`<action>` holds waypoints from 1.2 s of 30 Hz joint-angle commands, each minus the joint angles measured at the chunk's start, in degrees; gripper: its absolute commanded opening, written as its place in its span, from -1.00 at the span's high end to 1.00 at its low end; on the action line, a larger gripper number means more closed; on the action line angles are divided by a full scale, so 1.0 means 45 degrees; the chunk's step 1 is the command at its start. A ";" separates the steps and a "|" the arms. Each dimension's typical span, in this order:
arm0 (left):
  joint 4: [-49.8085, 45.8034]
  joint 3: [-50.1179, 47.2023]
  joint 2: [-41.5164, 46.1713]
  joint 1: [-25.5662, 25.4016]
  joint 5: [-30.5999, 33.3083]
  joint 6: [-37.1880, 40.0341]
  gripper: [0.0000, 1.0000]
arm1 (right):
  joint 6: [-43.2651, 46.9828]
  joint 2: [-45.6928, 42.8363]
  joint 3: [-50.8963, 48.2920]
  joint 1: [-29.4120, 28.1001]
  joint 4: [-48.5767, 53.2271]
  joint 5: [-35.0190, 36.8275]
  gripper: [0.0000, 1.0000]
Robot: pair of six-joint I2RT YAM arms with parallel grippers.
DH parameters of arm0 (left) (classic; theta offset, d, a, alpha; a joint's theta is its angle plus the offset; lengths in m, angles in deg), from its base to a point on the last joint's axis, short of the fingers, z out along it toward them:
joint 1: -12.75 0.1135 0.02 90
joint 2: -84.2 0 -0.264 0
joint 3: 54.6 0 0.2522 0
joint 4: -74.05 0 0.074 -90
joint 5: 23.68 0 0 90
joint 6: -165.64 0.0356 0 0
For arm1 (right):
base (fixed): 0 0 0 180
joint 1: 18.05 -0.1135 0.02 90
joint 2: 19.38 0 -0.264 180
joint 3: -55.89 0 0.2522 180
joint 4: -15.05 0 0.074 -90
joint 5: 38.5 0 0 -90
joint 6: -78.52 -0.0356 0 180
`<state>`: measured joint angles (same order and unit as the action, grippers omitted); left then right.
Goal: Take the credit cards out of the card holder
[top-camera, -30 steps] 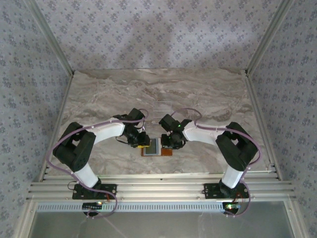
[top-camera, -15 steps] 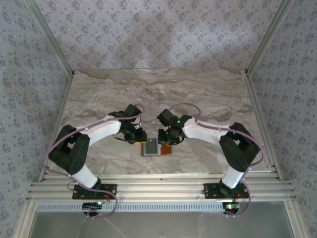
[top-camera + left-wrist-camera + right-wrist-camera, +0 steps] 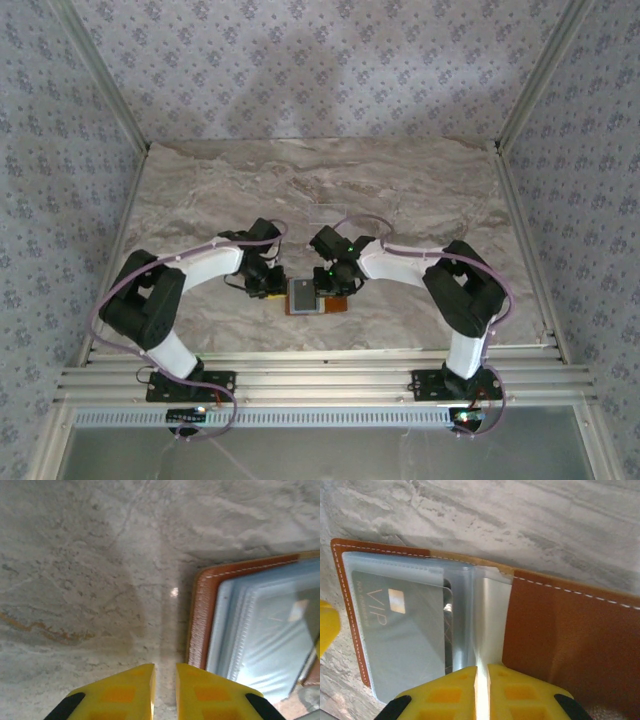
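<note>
Surface (image 3: 420, 200): veined grey marble. From above, both arms reach in to meet at its near middle.
Left arm (image 3: 200, 265): white and black, bent in from the left, with its wrist just beside the card holder's left edge.
Right arm (image 3: 400, 265): comes in from the right, wrist over the holder's right half.
Card holder (image 3: 312, 298): lies open and flat on the near middle of the surface, between the two wrists. Its long axis runs left to right across the surface, grey-blue lining half on the left and orange-brown flap on the right. The top view gives it as a small two-tone patch. The right wrist view brings out white stitching, clear sleeves and the centre fold.
Left pincer (image 3: 165, 680): yellow tips are drawn in to a narrow slit with nothing between them. It is over bare marble, and the holder's brown edge lies just to the right of it.
Right pincer (image 3: 481, 680): tips are pressed together at the fold, and a thin clear sleeve leaf of the holder runs down into the seam between them.
Credit cards (image 3: 395, 630): inside the holder's left half, behind the clear sleeve. The right wrist view shows a grey one printed "VIP" with a gold chip, long side running top to bottom of that view. A dark card (image 3: 449, 630) peeks out along its inner edge, beside the fold. From above they blur into the grey lining.
</note>
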<state>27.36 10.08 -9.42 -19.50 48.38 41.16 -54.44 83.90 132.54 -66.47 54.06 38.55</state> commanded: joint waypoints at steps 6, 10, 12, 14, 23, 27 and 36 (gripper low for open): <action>0.0505 -0.0288 -0.1130 -0.0030 -0.0384 0.0260 0.66 | -0.0094 0.0444 0.0011 -0.0234 -0.0372 -0.0281 0.76; 0.0711 -0.0299 -0.1318 -0.0143 -0.0497 0.0240 0.66 | -0.0349 0.0578 -0.0124 -0.0333 -0.0770 -0.0472 0.76; 0.0779 -0.0275 -0.1380 -0.0226 -0.0546 0.0231 0.67 | -0.0519 0.0626 -0.0224 -0.0398 -0.1162 -0.0711 0.76; 0.0847 -0.0279 -0.1440 -0.0308 -0.0565 0.0182 0.66 | -0.0666 0.0700 -0.0265 -0.0448 -0.1453 -0.0894 0.77; 0.1394 -0.0650 -0.1519 -0.0587 -0.0769 0.0006 0.67 | -0.0910 0.0531 -0.0552 -0.0626 -0.2512 -0.1277 0.76; 0.1388 -0.0719 -0.1322 -0.0608 -0.0547 -0.0063 0.68 | -0.0871 0.0258 -0.0777 -0.0664 -0.2404 -0.1043 0.74; 0.0115 -0.0490 0.0744 -0.0066 0.0564 0.0043 0.63 | -0.0788 -0.0574 -0.1049 -0.0645 -0.1356 0.0099 0.60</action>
<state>29.00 8.44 -8.46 -19.88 49.48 41.14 -57.76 82.88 128.76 -68.37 46.94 38.62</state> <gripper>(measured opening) 0.184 0.197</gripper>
